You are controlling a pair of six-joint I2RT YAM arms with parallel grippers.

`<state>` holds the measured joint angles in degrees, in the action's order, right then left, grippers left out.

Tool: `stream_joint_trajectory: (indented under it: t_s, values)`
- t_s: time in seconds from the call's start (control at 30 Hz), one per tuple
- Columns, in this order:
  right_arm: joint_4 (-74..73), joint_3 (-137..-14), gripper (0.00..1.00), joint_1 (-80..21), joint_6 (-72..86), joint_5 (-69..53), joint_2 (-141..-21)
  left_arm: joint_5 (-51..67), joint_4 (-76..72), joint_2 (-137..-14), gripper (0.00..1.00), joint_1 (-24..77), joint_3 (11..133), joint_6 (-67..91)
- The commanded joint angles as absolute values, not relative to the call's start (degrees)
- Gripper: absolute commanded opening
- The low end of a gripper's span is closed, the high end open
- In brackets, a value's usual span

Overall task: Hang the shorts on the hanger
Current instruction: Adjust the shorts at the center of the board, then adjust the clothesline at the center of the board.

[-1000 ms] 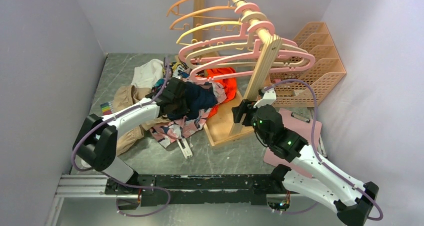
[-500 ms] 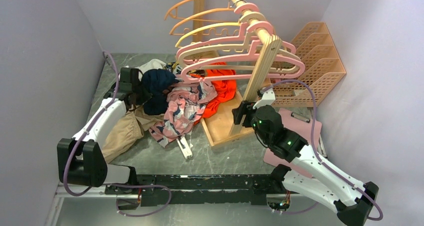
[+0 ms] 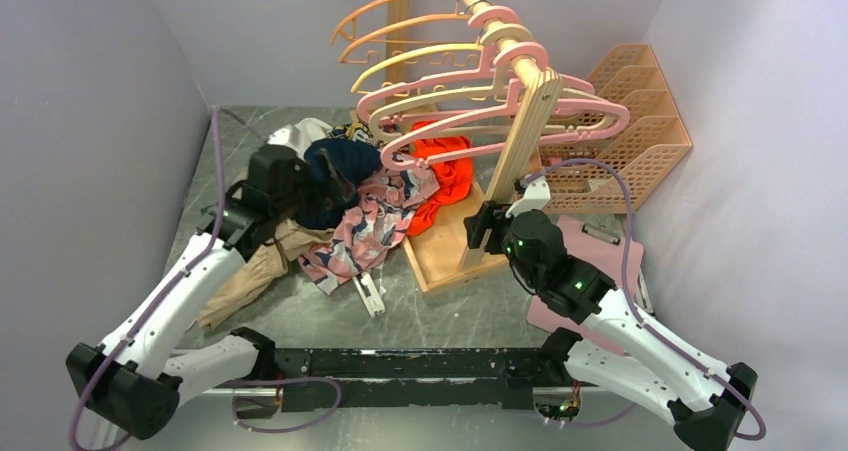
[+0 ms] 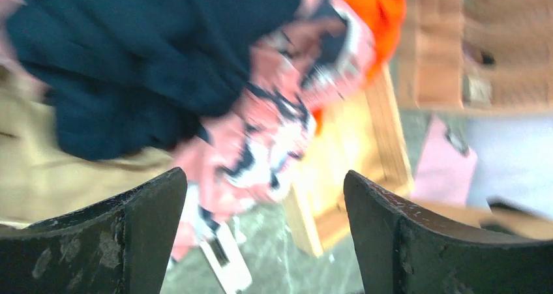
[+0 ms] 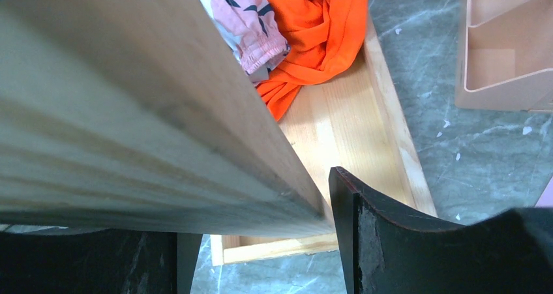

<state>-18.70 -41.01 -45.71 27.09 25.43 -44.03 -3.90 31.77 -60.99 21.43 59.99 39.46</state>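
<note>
The left gripper (image 4: 262, 175) is open and empty near the shorts (image 3: 362, 223); the right gripper (image 5: 261, 203) clamps the wooden rack post (image 5: 130, 98).

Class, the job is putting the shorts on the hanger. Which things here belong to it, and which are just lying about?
Job: printed pink shorts; pink hanger; wooden rack holding it.
Lying about: navy garment; orange-red garment; tan garment; orange hangers; yellow hanger; peach organiser.
</note>
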Motion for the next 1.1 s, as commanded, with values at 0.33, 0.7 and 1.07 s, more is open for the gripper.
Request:
stream_joint_trajectory:
  t_s: [0.33, 0.7, 1.07]
  values:
    - [-21.4, -39.0, 0.69, -45.0, 27.5, 25.5, -46.8, -7.0, 23.7, -67.4, 0.87, 49.6, 51.0, 61.9]
    - [-22.8, -38.6, 0.69, -45.0, 28.6, 24.7, -45.2, -4.6, 20.5, -87.1, 0.81, 50.7, 60.0, 61.9]
    - [-24.2, -38.9, 0.70, -45.0, 29.2, 24.4, -43.9, -5.4, 26.8, -96.6, 0.72, 50.9, 64.3, 64.5]
